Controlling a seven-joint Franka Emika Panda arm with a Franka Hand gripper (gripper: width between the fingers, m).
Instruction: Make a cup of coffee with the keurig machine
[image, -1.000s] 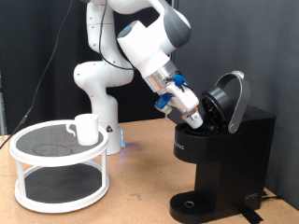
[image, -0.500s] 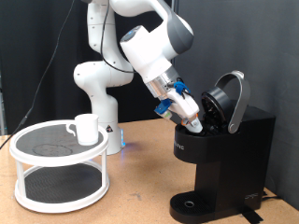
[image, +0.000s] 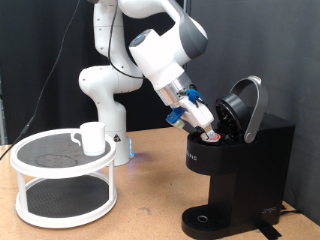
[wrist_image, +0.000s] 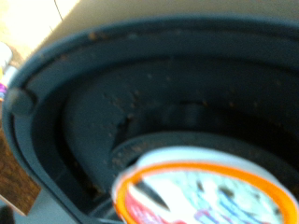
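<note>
The gripper (image: 210, 128) reaches into the open top of the keurig machine (image: 240, 165), and its fingertips are spread and still opening, letting go of a pod. The wrist view is blurred: a round pod (wrist_image: 210, 198) with an orange rim and a printed foil top sits low in the black, speckled plastic chamber, cut off at the picture's edge. Since a second ago the gripper has edged slightly deeper toward the chamber; the domed lid (image: 247, 105) stays tilted up. The cup (image: 92, 137), glossy white ceramic, stands on the upper mesh shelf of a round white rack (image: 62, 181) near the tabletop's left edge, well apart from the machine.
</note>
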